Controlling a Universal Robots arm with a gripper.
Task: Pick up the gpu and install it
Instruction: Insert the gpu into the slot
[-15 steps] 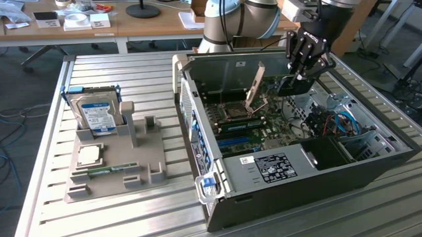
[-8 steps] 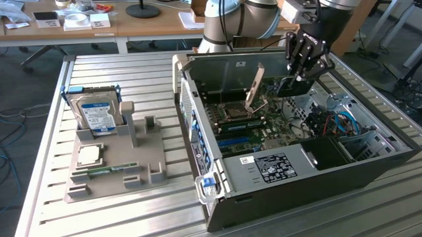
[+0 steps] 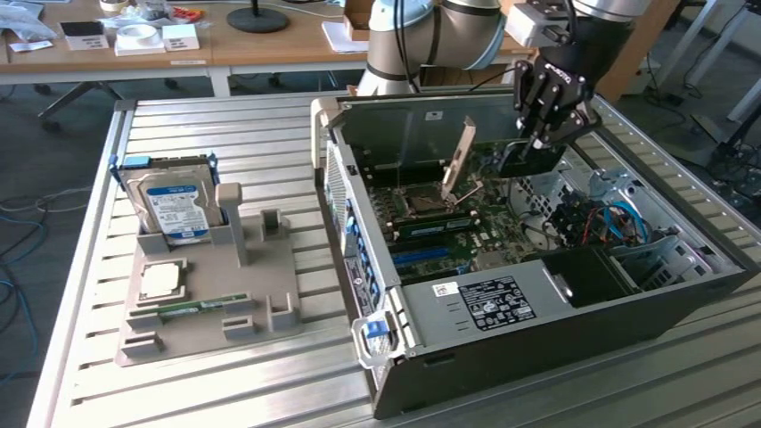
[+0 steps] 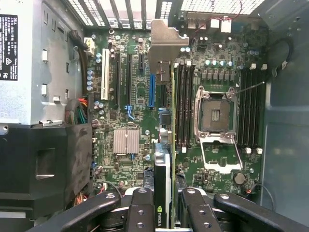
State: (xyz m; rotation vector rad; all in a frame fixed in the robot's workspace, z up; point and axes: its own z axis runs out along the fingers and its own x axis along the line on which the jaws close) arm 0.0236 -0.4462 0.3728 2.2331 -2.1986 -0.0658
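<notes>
Inside the open computer case (image 3: 356,223), the gpu (image 3: 527,160) hangs above the motherboard (image 3: 476,241), its pale bracket (image 3: 458,160) slanting down toward the board. My gripper (image 3: 544,134) is shut on the card's dark body from above. In the wrist view the gpu (image 4: 166,140) shows edge-on, clamped between my black fingers (image 4: 141,212), and my gripper (image 4: 169,215) is centred over it. The card's bracket (image 4: 163,43) points toward the case's slotted rear wall. It hovers over the expansion slots (image 4: 152,89), between the blue slot and the RAM slots beside the empty CPU socket (image 4: 215,113).
A grey parts fixture (image 3: 267,294) stands on the slatted table (image 3: 666,392) at the exterior view's left, holding a hard drive (image 3: 173,207), a CPU (image 3: 162,280) and a RAM stick (image 3: 196,308). The power supply (image 4: 29,58) and cables (image 3: 601,223) crowd the case's inside.
</notes>
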